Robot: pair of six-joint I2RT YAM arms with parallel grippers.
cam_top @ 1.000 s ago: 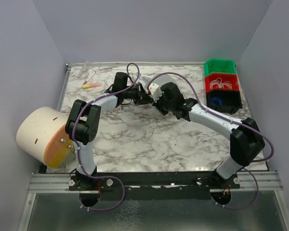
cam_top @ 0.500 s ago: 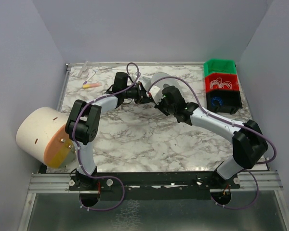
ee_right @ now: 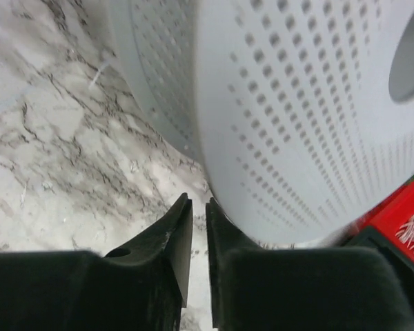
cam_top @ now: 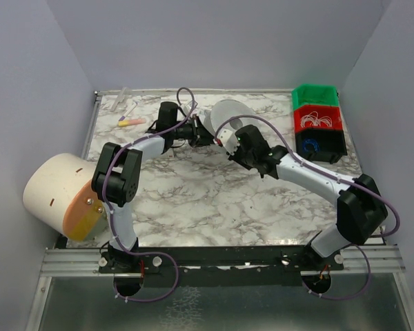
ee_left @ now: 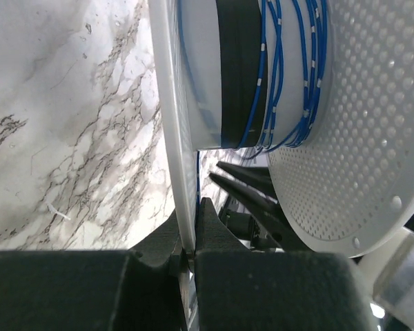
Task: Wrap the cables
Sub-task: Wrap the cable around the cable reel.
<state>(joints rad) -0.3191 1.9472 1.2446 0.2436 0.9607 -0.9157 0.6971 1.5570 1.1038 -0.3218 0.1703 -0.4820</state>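
Observation:
A white spool (cam_top: 226,112) with perforated flanges stands at the back middle of the marble table. A thin blue cable (ee_left: 283,76) is wound on its core beside a black band. My left gripper (ee_left: 190,222) is shut on the edge of the spool's plain flange (ee_left: 167,103), and a blue strand runs down beside it. It shows in the top view (cam_top: 204,131). My right gripper (ee_right: 199,215) is closed to a thin slit with nothing seen between the fingers, well above the table, right beside the perforated flange (ee_right: 297,103). It shows in the top view (cam_top: 229,139).
Stacked green (cam_top: 315,94), red (cam_top: 317,117) and black (cam_top: 319,143) bins stand at the back right; the red bin (ee_right: 400,221) holds white wire. A large white cylinder with an orange face (cam_top: 55,193) sits at the left edge. A small pink and yellow item (cam_top: 131,121) lies at the back left.
The spool has stayed roughly in place with my left gripper on it. My right gripper has moved a little right.

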